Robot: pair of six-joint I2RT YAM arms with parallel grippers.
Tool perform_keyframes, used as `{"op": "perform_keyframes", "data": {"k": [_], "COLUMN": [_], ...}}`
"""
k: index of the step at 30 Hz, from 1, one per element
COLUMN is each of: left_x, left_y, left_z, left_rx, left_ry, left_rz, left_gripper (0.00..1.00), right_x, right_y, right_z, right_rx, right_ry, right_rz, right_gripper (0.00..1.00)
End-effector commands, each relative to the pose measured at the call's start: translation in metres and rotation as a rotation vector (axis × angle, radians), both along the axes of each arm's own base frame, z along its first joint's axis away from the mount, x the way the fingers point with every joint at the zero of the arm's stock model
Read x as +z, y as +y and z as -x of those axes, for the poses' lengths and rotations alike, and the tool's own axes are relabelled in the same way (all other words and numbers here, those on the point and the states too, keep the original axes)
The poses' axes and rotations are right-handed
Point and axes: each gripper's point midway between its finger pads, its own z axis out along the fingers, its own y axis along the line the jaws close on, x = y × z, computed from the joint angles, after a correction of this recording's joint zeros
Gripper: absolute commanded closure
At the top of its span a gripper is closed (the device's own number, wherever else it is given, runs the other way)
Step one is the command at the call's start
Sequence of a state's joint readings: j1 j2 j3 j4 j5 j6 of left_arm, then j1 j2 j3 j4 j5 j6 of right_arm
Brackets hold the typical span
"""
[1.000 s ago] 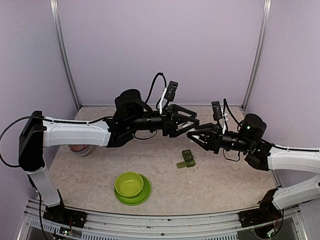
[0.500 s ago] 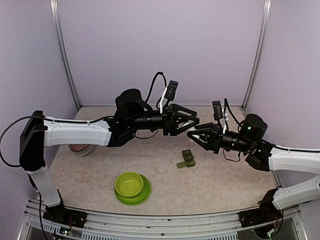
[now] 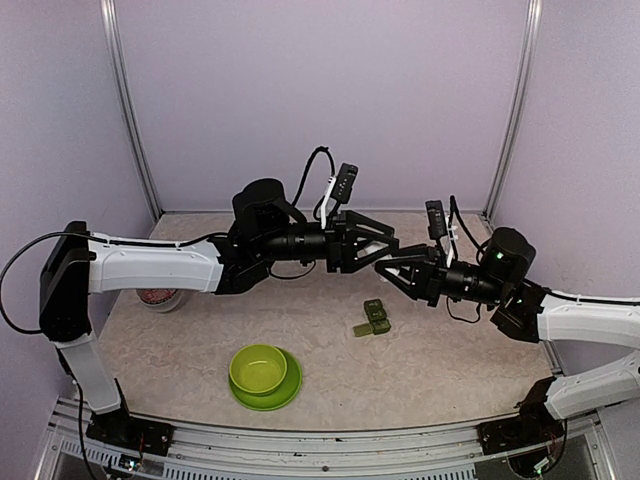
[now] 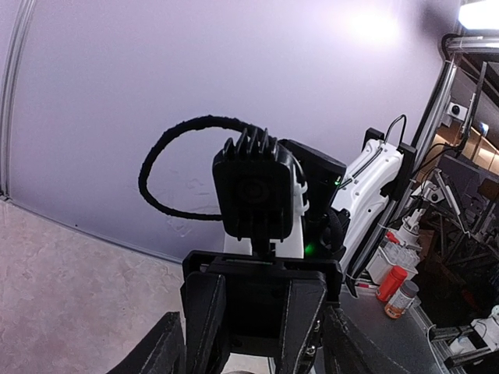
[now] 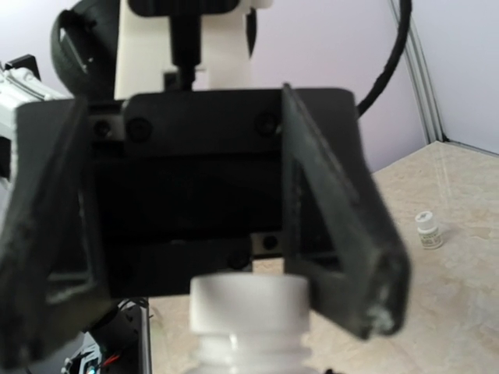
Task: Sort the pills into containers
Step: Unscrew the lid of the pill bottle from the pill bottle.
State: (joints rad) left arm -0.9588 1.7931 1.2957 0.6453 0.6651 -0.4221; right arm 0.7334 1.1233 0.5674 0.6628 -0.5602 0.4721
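White-capped bottle [image 5: 249,315] in right gripper [image 3: 386,269]

White bottle [image 5: 249,349] just ahead of the right gripper [image 3: 384,268], and its body is cut off at the bottom edge! The left gripper [image 3: 390,251] straddles the cap [image 5: 249,292]. Touching? Can't tell.

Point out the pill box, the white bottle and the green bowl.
pill box [image 3: 377,316]: top view, its middle.
white bottle [image 5: 248,304]: right wrist view, its cap.
green bowl [image 3: 243,370]: top view, left inner wall.
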Motion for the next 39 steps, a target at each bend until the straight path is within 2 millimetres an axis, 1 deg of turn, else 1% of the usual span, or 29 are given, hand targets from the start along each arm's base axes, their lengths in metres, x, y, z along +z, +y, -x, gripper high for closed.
{"op": "perform_keyframes", "data": {"k": [1,7,9,18,25,27,32,39], "left_x": [-0.001,-0.002,-0.002,-0.006,-0.007,-0.007,-0.001,0.004], "left_y": [-0.001,0.000,0.001,0.001,0.002,0.003,0.005,0.009], "left_z": [-0.005,-0.006,-0.006,-0.008,-0.010,-0.012,-0.016,-0.029], "left_rx": [0.011,0.017,0.017,0.022,0.034,0.039,0.067,0.165], "left_ry": [0.007,0.011,0.012,0.022,0.033,0.039,0.067,0.123], "left_rz": [-0.002,-0.005,-0.005,-0.012,-0.015,-0.014,-0.006,-0.036], "left_gripper": [0.43,0.46,0.49,0.54,0.63,0.65,0.66,0.67], "right_x": [0.010,0.006,0.006,0.009,0.009,0.008,0.007,0.000], "right_y": [-0.003,-0.008,-0.009,-0.012,-0.013,-0.013,-0.012,-0.014], "right_z": [-0.006,-0.010,-0.010,-0.011,-0.009,-0.009,-0.004,-0.007], "right_rx": [-0.043,-0.083,-0.090,-0.097,-0.094,-0.094,-0.074,-0.101], "right_ry": [-0.014,-0.001,-0.001,-0.006,-0.007,-0.037,-0.071,-0.092], "right_rz": [-0.014,-0.007,-0.007,-0.012,-0.013,-0.001,0.019,0.050], "right_gripper": [0.94,0.94,0.94,0.94,0.94,0.94,0.94,0.94]}}
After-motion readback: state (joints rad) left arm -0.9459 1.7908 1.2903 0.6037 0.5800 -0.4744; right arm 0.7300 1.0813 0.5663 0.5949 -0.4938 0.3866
